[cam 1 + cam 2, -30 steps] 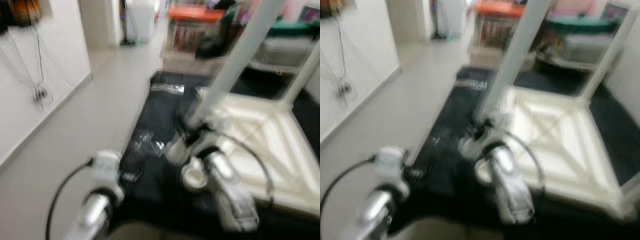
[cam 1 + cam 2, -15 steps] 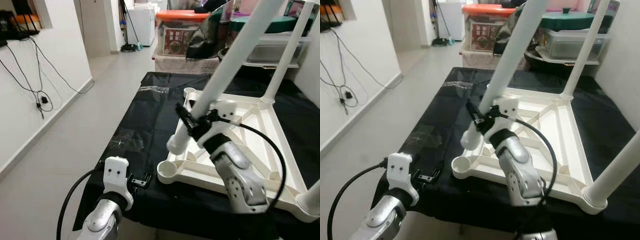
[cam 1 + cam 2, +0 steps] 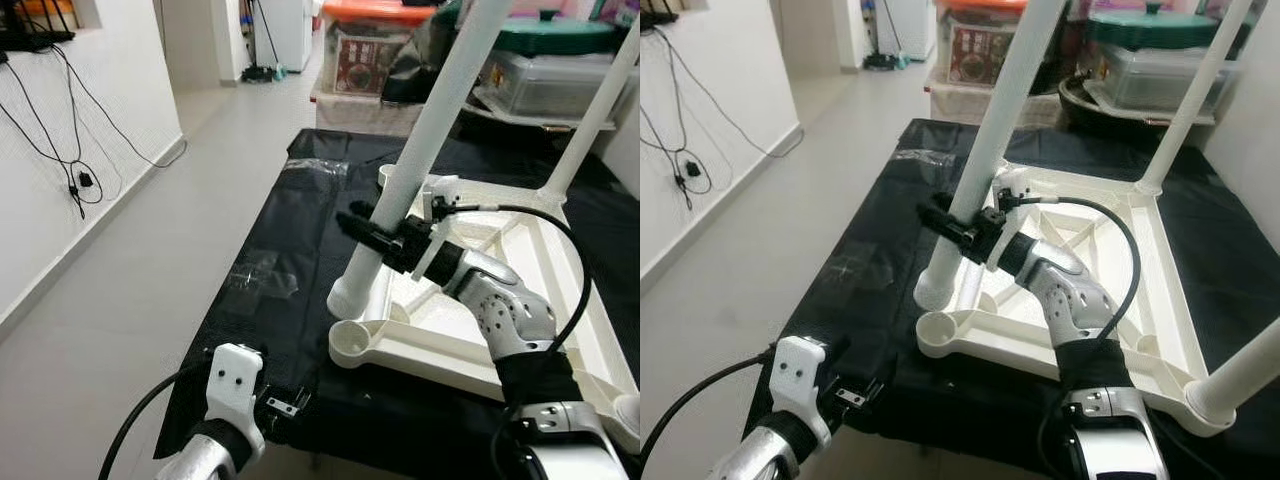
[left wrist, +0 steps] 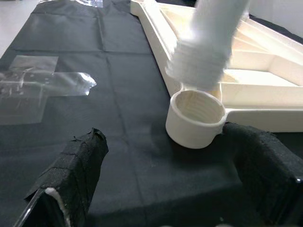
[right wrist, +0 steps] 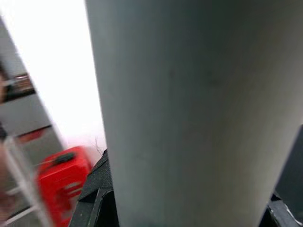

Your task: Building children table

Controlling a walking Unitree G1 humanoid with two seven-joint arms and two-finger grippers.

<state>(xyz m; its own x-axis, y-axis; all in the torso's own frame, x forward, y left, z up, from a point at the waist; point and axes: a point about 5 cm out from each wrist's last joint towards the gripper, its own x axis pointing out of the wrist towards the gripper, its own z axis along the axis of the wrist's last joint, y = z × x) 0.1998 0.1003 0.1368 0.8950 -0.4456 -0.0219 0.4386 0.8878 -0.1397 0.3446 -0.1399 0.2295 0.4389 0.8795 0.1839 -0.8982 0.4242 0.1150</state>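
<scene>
Pale floor (image 3: 130, 270), white wall (image 3: 60, 160) on the left with dangling black cables (image 3: 70, 150). Black-draped surface (image 3: 290, 240). Beyond, lidded storage boxes (image 3: 365, 50), a white appliance (image 3: 290, 30).

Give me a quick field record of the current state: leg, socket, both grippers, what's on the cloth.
work surface: black cloth over a table
tabletop: white tabletop lying underside up on the cloth
fitted legs: far leg and near right leg standing in their corners
held leg: white leg, tilted, threaded end just above the near left socket, not seated
right gripper: right gripper shut on the white leg, low on its shaft
left gripper: left gripper open, at the cloth's near edge facing the socket
other: clear plastic wrap on the cloth
</scene>
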